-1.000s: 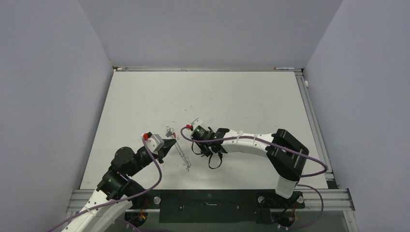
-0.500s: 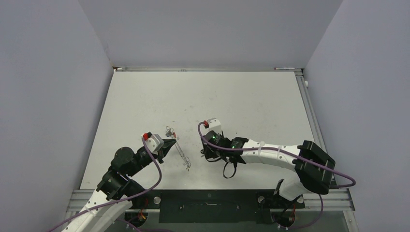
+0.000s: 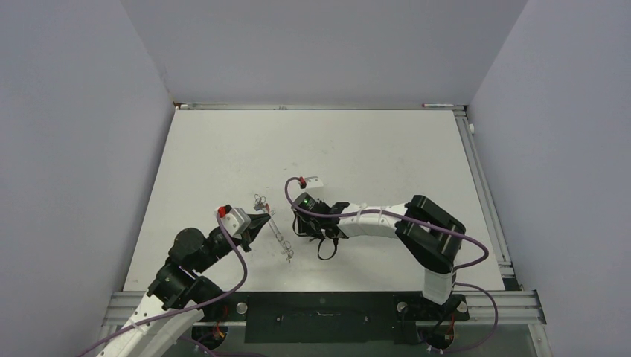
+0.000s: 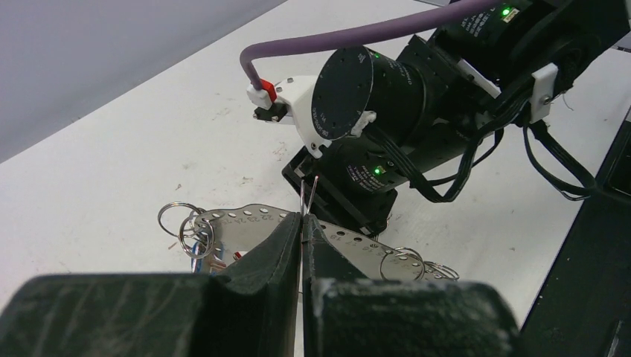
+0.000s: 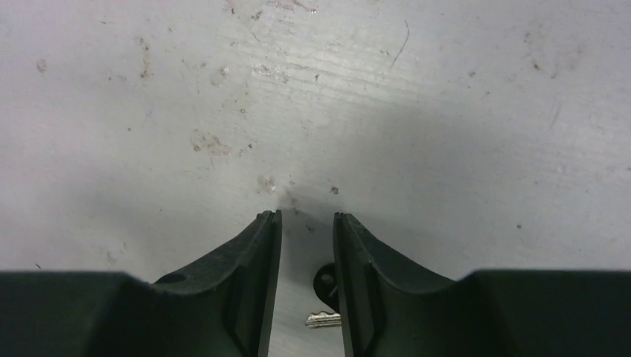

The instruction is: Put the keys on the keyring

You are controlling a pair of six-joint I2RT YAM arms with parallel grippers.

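The right gripper [image 5: 306, 223], fingers parted, straddles the black key [image 5: 325, 282], blade crosswise; the left gripper [image 4: 301, 219], nearby, clamps the keyring [image 4: 309, 195].

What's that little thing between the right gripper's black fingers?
A small black-headed, silver-bladed key on the white table, shown in the right wrist view.

No legible text; tiny print on right arm motor [image 4: 357, 97] unreadable.

Your overhead camera looks down on the whole counter [image 3: 372, 141]; the close left wrist camera faces the right arm [image 4: 387, 134], shared overhead.
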